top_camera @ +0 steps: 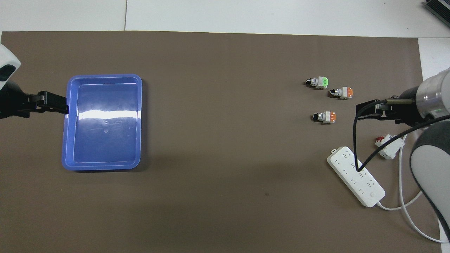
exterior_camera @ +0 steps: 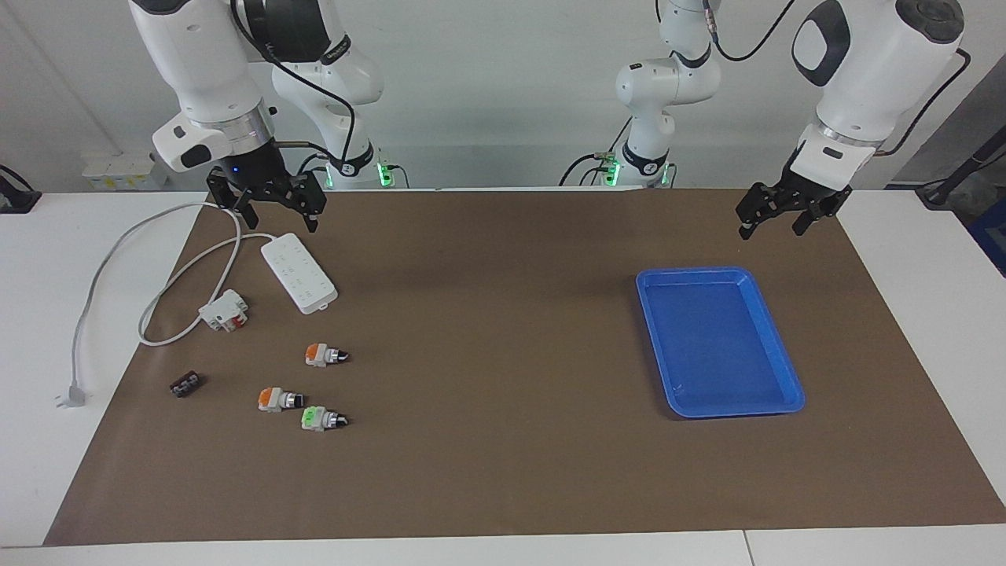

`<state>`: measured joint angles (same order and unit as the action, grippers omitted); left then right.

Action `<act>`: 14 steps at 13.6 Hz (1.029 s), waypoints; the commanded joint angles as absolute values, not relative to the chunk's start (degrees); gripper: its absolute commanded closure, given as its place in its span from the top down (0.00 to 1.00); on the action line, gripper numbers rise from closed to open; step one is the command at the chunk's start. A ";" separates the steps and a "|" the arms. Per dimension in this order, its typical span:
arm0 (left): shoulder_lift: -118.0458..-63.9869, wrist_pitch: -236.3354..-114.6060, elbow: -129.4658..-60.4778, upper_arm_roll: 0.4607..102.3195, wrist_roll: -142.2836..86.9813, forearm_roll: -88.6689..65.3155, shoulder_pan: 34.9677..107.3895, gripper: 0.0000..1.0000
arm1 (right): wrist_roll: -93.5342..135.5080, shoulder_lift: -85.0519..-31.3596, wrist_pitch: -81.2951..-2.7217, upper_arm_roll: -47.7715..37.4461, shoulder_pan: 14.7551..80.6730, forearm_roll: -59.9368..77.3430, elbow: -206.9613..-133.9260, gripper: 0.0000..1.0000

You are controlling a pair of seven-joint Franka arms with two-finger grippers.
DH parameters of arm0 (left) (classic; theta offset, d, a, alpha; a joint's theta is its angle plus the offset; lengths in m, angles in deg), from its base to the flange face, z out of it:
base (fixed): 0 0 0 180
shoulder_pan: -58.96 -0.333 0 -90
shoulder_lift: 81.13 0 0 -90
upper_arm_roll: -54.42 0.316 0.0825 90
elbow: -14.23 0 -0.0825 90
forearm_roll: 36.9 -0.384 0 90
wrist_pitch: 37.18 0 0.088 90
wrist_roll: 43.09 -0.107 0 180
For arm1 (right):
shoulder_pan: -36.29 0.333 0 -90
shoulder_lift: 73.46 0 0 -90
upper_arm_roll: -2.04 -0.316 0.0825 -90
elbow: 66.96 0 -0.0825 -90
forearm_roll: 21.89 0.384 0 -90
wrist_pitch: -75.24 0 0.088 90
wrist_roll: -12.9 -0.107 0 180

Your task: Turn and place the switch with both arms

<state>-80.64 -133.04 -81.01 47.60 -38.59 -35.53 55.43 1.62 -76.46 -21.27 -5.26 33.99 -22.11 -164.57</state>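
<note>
Three small selector switches lie on the brown mat at the right arm's end. One with an orange face (exterior_camera: 326,355) (top_camera: 323,116) is nearest the robots. A second orange one (exterior_camera: 280,399) (top_camera: 341,92) and a green-faced one (exterior_camera: 323,419) (top_camera: 317,82) lie farther out. Each has a silver collar and a black knob. My right gripper (exterior_camera: 281,222) (top_camera: 364,110) is open and empty, up in the air over the mat near the switches. My left gripper (exterior_camera: 771,228) (top_camera: 60,105) is open and empty, raised beside the blue tray's rim (exterior_camera: 692,273) (top_camera: 103,75).
A long white power strip (exterior_camera: 299,273) (top_camera: 355,175) lies near the switches, its cable looping off the mat. A white-and-red clip block (exterior_camera: 224,309) (top_camera: 386,144) sits beside it. A small black part (exterior_camera: 185,384) lies near the mat's edge.
</note>
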 commanded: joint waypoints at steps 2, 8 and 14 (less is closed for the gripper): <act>-79.02 -133.24 -82.80 47.65 -38.79 -34.97 55.09 1.00 | 0.68 -77.77 -21.62 -5.61 33.39 -22.68 -166.01 1.00; -79.02 -133.24 -82.80 47.65 -38.79 -34.97 55.09 1.00 | 6.20 -77.15 -22.66 -5.61 33.48 -22.32 -166.18 0.97; -79.02 -133.24 -82.80 47.65 -38.79 -34.97 55.09 1.00 | 23.58 -73.03 -26.89 -5.70 33.65 -22.77 -165.66 0.96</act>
<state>-80.64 -133.04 -81.01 47.60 -38.59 -35.53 55.43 17.56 -74.11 -25.56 -5.42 33.93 -22.11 -165.45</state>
